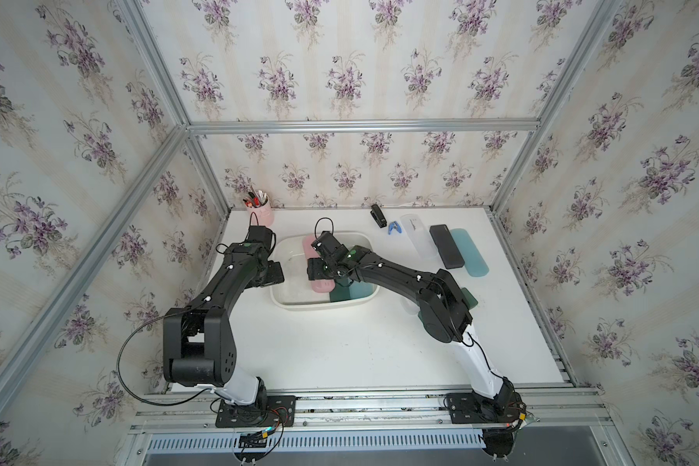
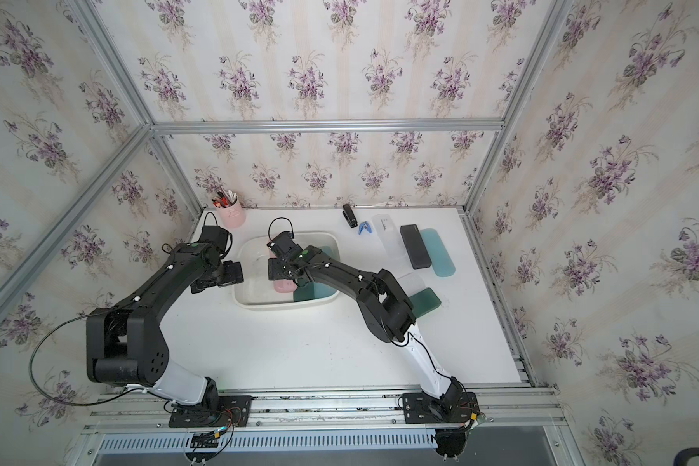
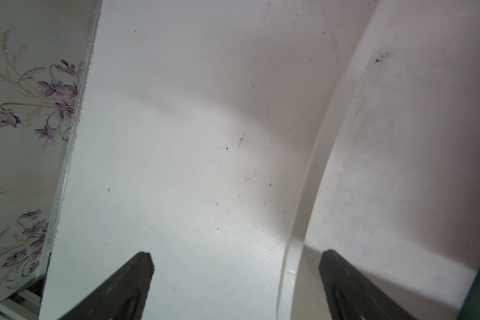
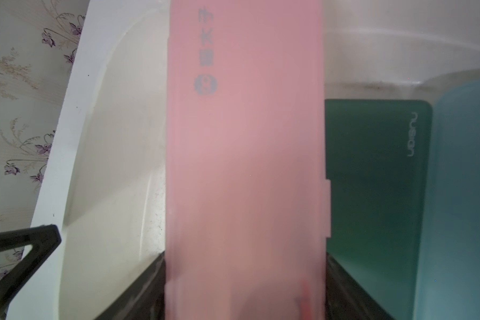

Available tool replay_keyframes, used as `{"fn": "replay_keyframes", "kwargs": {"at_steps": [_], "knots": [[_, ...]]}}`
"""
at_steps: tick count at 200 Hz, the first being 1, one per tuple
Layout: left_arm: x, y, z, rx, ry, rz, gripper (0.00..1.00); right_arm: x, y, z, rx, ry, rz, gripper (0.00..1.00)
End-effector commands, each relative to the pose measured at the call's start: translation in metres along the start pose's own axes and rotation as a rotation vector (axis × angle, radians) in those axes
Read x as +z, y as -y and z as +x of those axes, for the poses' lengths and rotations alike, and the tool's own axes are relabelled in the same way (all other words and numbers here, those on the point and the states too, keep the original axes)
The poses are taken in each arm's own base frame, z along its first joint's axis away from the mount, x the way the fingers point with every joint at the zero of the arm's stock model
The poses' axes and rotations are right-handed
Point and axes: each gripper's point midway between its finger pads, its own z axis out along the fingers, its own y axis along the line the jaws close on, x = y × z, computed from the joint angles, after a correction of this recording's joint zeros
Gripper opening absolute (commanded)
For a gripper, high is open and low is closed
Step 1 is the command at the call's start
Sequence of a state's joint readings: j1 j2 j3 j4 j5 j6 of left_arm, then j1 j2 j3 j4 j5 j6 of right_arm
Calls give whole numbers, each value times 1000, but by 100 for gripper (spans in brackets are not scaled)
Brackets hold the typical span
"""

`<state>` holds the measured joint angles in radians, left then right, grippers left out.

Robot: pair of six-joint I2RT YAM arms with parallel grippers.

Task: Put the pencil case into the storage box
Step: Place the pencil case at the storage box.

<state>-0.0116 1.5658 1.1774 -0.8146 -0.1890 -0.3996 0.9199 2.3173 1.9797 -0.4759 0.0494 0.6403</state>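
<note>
Right gripper (image 4: 244, 257) is clamped across the width of the pink pencil case (image 4: 244, 138), gripped around the middle so the long body can be laid flat. Case is held inside the storage box (image 4: 67, 133), lined up beside the dark green case (image 4: 372, 171) and teal case (image 4: 466, 194) lying there. Floor contact can't be confirmed, probably close. Left gripper (image 3: 237, 253) is spread wide, straddling the box rim, nothing pinched. It is likely parked there to brace the box.
</note>
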Motion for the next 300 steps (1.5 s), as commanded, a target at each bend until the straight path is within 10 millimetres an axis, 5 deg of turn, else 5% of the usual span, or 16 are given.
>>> {"fn": "replay_keyframes", "kwargs": {"at_steps": [1, 14, 33, 50, 107, 129, 160, 182, 193, 224, 300], "knots": [[1, 4, -2, 8, 7, 20, 99, 6, 6, 0, 66, 11, 26, 66], [1, 3, -2, 12, 8, 17, 99, 9, 3, 2, 70, 8, 17, 68], [1, 3, -3, 13, 9, 13, 99, 14, -3, 6, 58, -12, 0, 90], [1, 3, -3, 14, 10, 11, 99, 13, -10, 7, 42, -18, -33, 99], [2, 2, -3, 20, 11, 4, 99, -21, -2, -8, -13, 43, 20, 100], [0, 2, -3, 27, 16, 7, 99, -59, 48, -16, -49, 81, 166, 100], [-2, 5, -5, 39, 22, 6, 99, -110, 179, -23, -3, 83, 349, 100], [-2, 11, -9, 57, 27, 0, 99, -122, 264, -22, 16, 31, 449, 100], [-1, 15, -10, 70, 27, -7, 99, -123, 291, -20, -5, 7, 515, 100], [3, 25, -12, 92, 25, -26, 99, -110, 329, -30, -69, -4, 589, 100], [9, 31, -16, 136, 15, -92, 99, -79, 400, -92, -148, 37, 657, 100]]}}
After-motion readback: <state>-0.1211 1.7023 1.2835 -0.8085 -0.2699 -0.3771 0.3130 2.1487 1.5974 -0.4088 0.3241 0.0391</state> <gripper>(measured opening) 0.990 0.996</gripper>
